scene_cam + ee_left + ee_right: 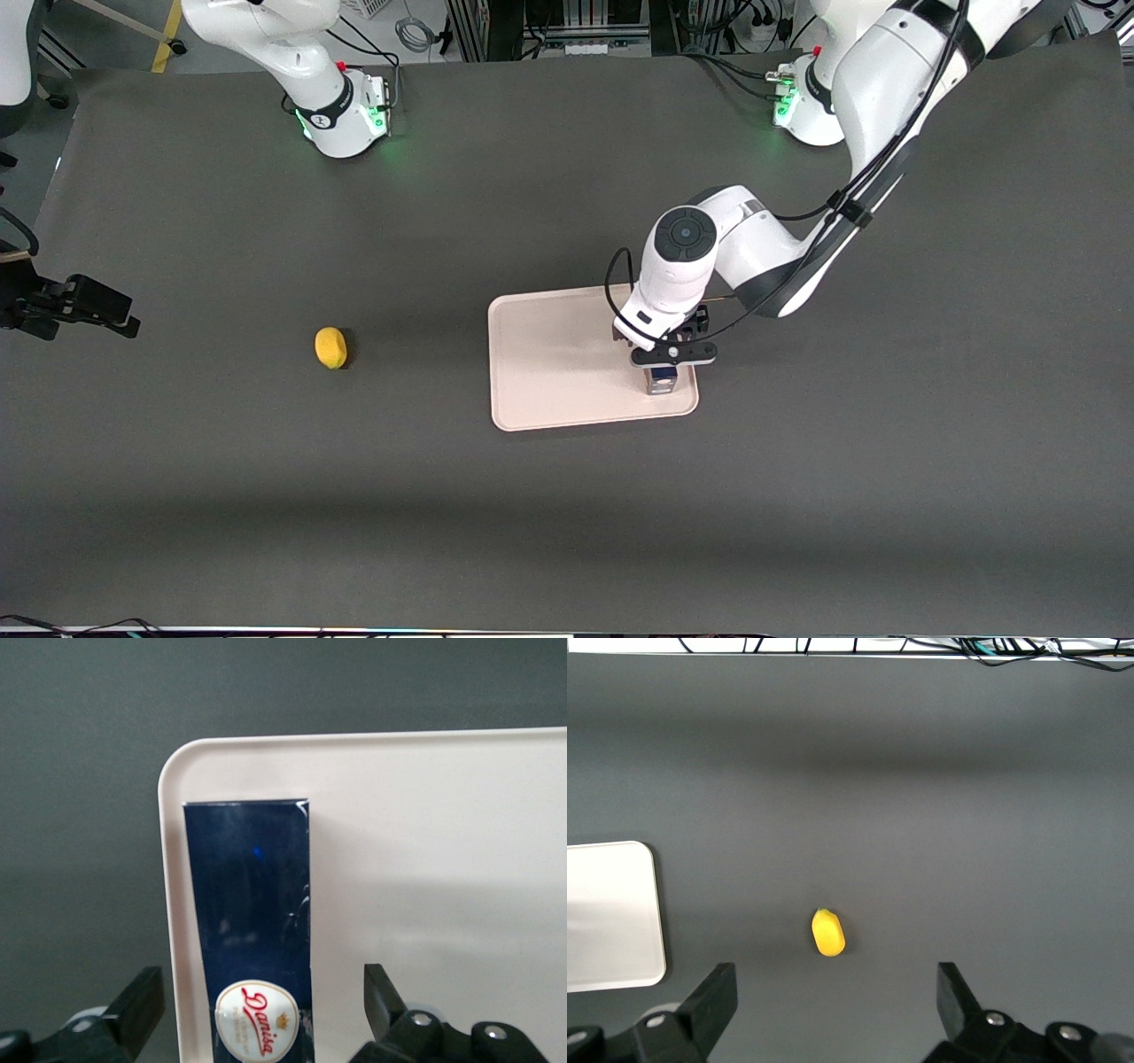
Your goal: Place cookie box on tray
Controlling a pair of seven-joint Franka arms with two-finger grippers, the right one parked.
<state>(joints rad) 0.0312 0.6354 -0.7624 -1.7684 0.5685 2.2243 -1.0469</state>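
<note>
The cookie box (252,895), a dark navy carton with a round white-red logo, lies flat in the pale pinkish tray (443,859), close along its rim near a rounded corner. From the front, the cookie box (661,383) shows as a small blue patch under the wrist, at the tray (558,372) corner nearest the front camera and the working arm's end. My left gripper (261,992) hangs just above the box and is open. Its black fingers (146,997) stand on either side of the carton with clear gaps. The gripper (671,370) hides most of the box from the front.
A small yellow lump (330,347) lies on the dark table mat toward the parked arm's end, well apart from the tray. The right wrist view also shows this lump (827,933) and a tray corner (611,912).
</note>
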